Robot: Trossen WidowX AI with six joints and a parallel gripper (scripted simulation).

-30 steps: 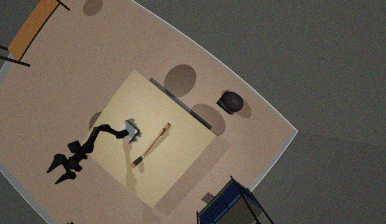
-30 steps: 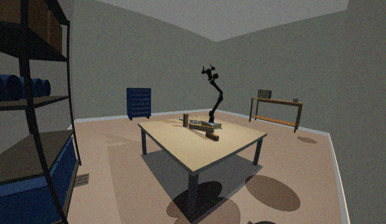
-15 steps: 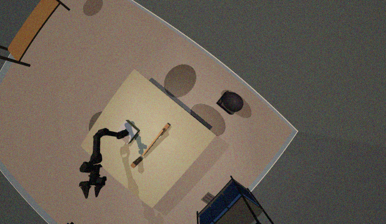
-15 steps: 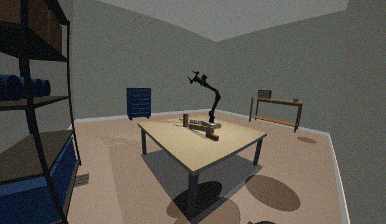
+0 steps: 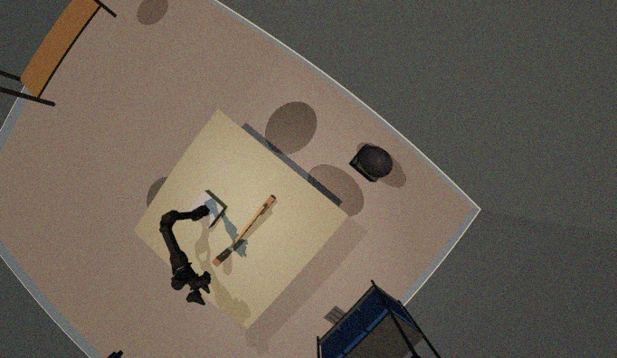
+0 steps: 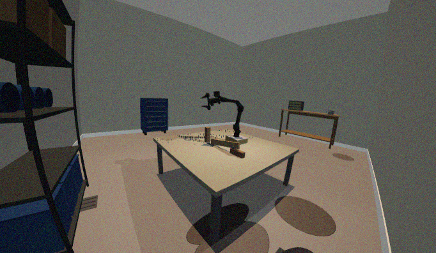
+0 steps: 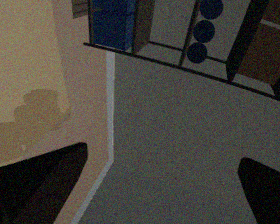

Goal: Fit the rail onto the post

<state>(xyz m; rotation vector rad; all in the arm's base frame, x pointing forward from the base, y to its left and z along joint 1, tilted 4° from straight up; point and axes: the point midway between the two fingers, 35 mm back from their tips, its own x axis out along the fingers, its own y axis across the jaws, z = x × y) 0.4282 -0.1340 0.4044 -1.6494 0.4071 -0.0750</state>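
Lying aslant, long orange-brown wooden rail (image 5: 251, 224)

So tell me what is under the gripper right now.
The gripper hangs open and empty, high above the table near the post. The rail lies lower down to the side. The pegs are too small to make out.

You have a pale, square table (image 6: 217, 169) on dark legs standing on the tan floor (image 6: 121, 191). Directly on its top, toward the far side, lie the arm's light base plate (image 6: 237, 139), the upright short post (image 6: 207, 135), the low footboard block (image 6: 238, 153) nearer you, and the near end of the rail (image 6: 224, 143), slanting between post and block.
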